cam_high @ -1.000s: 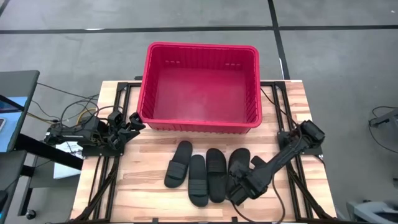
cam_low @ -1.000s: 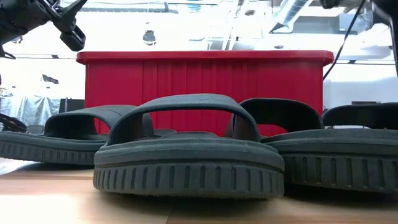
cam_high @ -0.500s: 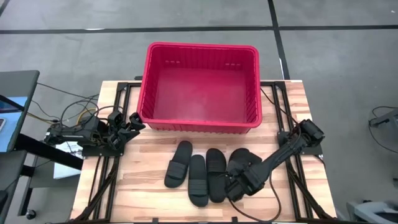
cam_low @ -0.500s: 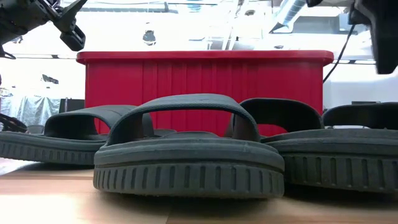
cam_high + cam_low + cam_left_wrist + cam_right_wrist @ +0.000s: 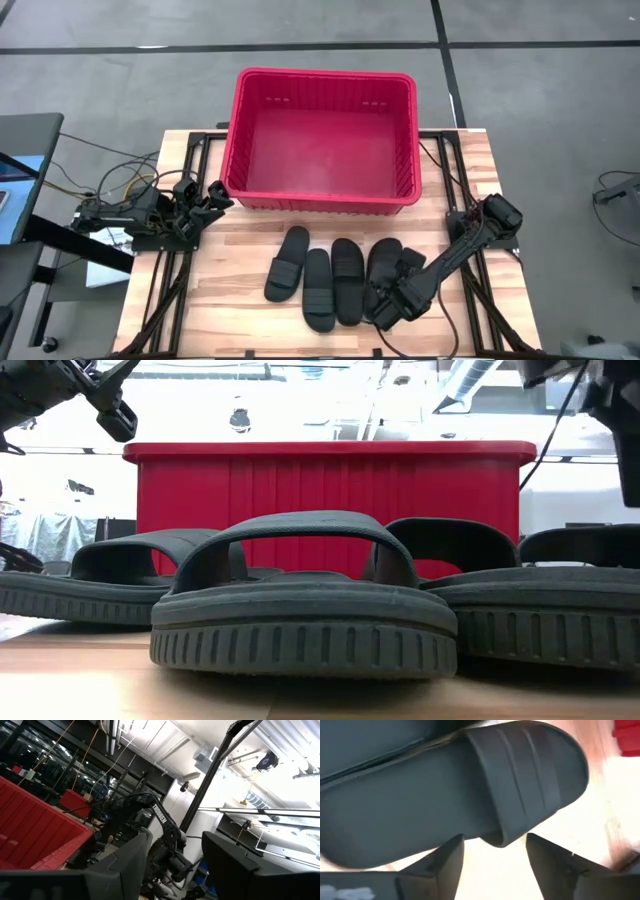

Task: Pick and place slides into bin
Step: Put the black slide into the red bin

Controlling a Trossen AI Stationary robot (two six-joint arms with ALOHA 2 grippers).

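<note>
My right gripper [image 5: 384, 305] hangs wide over the rightmost flat black ribbed-strap slide [image 5: 485, 795], ready to straddle it; big red ribbed plastic bin [image 5: 322, 140] empty; left gripper [image 5: 212, 197] parked open nr bin's corner.

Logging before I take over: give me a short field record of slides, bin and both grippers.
slides on table: four, in a row in front of the bin, rightmost slide under the right gripper
red bin: empty
right gripper: open, over the rightmost slide's strap
left gripper: open, parked at the bin's left corner, holding nothing
</note>
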